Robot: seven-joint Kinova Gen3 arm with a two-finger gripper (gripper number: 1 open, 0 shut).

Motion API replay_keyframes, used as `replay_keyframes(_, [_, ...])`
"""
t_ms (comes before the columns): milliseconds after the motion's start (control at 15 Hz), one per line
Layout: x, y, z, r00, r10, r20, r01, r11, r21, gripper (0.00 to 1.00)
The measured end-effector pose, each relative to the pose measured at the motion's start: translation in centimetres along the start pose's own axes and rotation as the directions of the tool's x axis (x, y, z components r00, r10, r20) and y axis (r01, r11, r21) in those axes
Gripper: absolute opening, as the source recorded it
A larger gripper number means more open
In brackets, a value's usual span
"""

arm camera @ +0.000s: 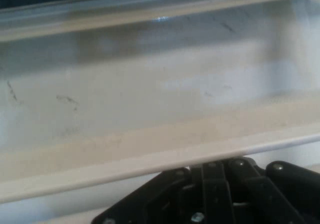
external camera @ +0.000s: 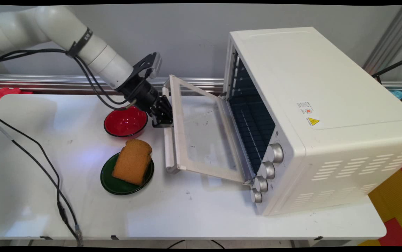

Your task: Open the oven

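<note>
My gripper (external camera: 162, 117) is at the far end of the white bar handle (external camera: 167, 147) of the toaster oven's glass door (external camera: 201, 133), shut and empty. The door is let down to about level and shows the dark inside of the white oven (external camera: 313, 115). In the hand view the door frame's pale edge (arm camera: 150, 159) crosses just above the black linkage and hides the fingertips, with the glass pane (arm camera: 150, 94) beyond it. A red bowl (external camera: 125, 122) sits just left of the gripper. Nearer the front, a slice of brown toast (external camera: 132, 161) lies on a dark green plate (external camera: 111, 182).
The oven fills the table's right half, with several silver knobs (external camera: 265, 171) down its front. Black cables (external camera: 47, 168) trail over the table's left side to the front edge. A metal rail (external camera: 47, 82) runs along the wall behind the table.
</note>
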Motion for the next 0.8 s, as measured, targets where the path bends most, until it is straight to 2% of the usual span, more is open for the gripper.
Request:
replay_keyframes(400, [-2.3,0.6,-0.4,1.0,-0.006,0.014,0.006,1.0,-0.014,0.0])
replay_keyframes(800, [-3.5,1.2,-1.0,1.0,-0.023,0.02,0.023,1.0,-0.021,0.0])
